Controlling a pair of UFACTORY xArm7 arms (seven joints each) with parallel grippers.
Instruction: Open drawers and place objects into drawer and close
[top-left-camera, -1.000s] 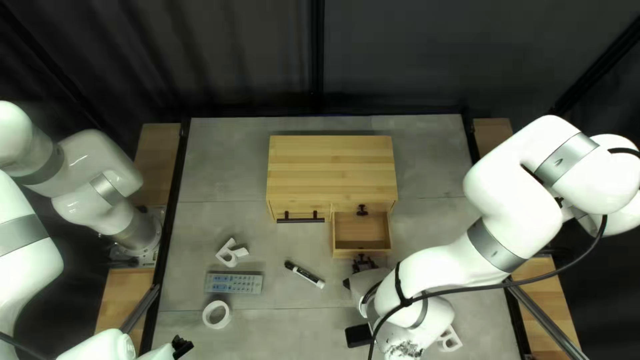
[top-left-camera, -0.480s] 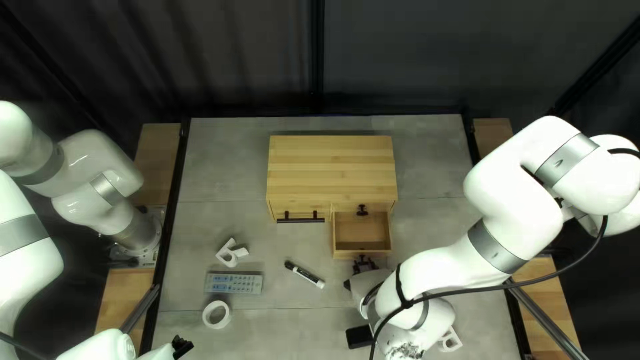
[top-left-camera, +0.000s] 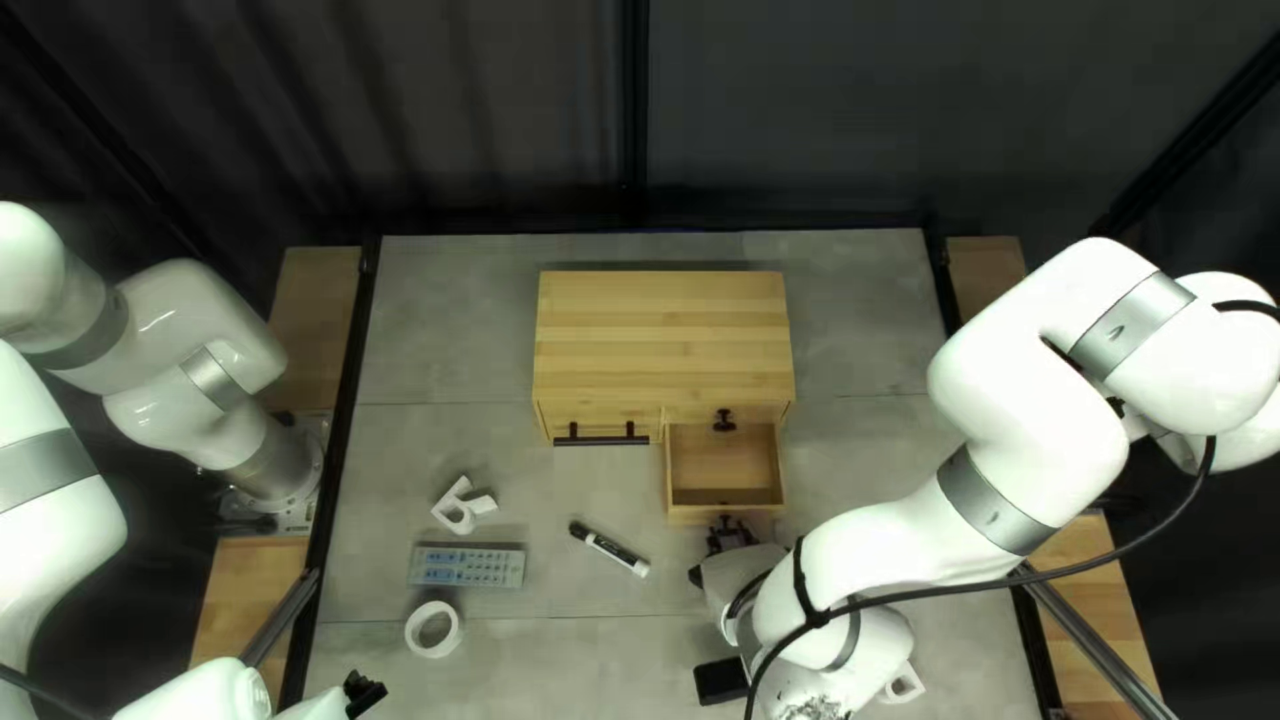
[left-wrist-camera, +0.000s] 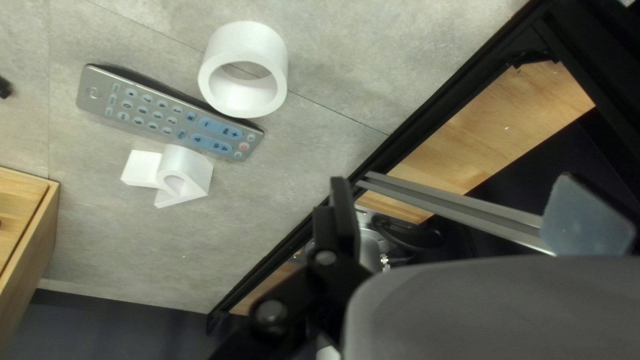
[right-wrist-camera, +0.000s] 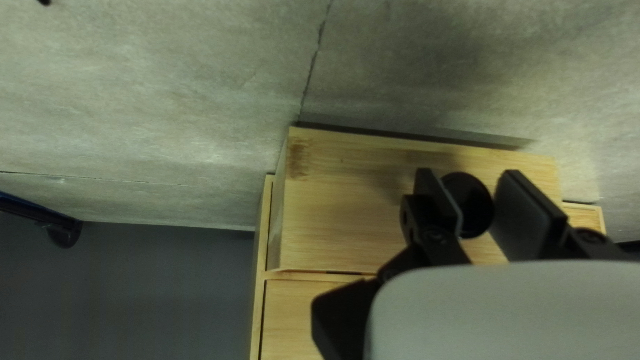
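Bent the right arm [top-left-camera: 994, 500] in from the right edge of the frame, slanting down to the lower centre, with a black cable [top-left-camera: 994, 583] looped along it. Brought the right gripper [top-left-camera: 728, 536] up to the front of the open drawer [top-left-camera: 724, 470], right of the frame's centre. Clamped both fingers on the round black knob [right-wrist-camera: 475, 200], one from each side. Had the drawer out from the wooden cabinet [top-left-camera: 663, 334] at upper centre.

Folded the left arm [top-left-camera: 51, 534] down the left edge, laid low across the lower left corner, with the left gripper [top-left-camera: 363, 692] at its end. Held its fingers wide apart.

Had a grey remote [top-left-camera: 467, 566] at lower left, between a white bracket [top-left-camera: 460, 510] above and a white ring [top-left-camera: 455, 632] below, and a marker [top-left-camera: 610, 548] to their right, nearer the drawer.
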